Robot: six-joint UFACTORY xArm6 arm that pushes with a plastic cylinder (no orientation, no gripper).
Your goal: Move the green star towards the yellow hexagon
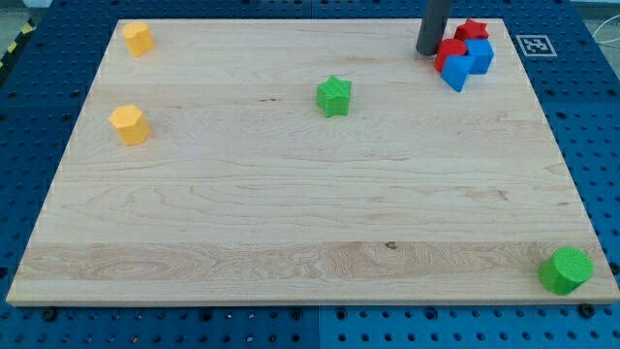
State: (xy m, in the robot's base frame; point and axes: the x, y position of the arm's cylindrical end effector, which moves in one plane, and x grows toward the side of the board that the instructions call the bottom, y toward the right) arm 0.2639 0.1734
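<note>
Dark rod, lower end: my tip (429, 50) rested on the wooden board (291, 213) near its top edge, toward the view's right. It had no fingers or jaws to open or close, so it grasped nothing and could only push by sliding.

Item, just right of my tip: a tight cluster of red and blue blocks. A red block (449, 53) stood nearest, seemingly touching or almost touching the rod; a red star (472, 30) sat behind it, a blue block (458, 72) in front, a second blue block (480, 53) at the far side. Their shapes, bar the star, could not be made out surely.

Item, well to the left of my tip and lower in the view: the green star (334, 96), the task's piece, standing alone and untouched.

Item, far left of the tip, beyond the star: two yellow blocks, one (129, 124) near the left edge and one (138, 38) at the top-left corner. Which is the hexagon meant could not be told for certain.

Item, far below my tip, bottom-right corner: a green round block (566, 269), uninvolved.

Judgement: the push had not begun. My tip stood on the star's right, the side from which a leftward shove toward the yellows would go.
</note>
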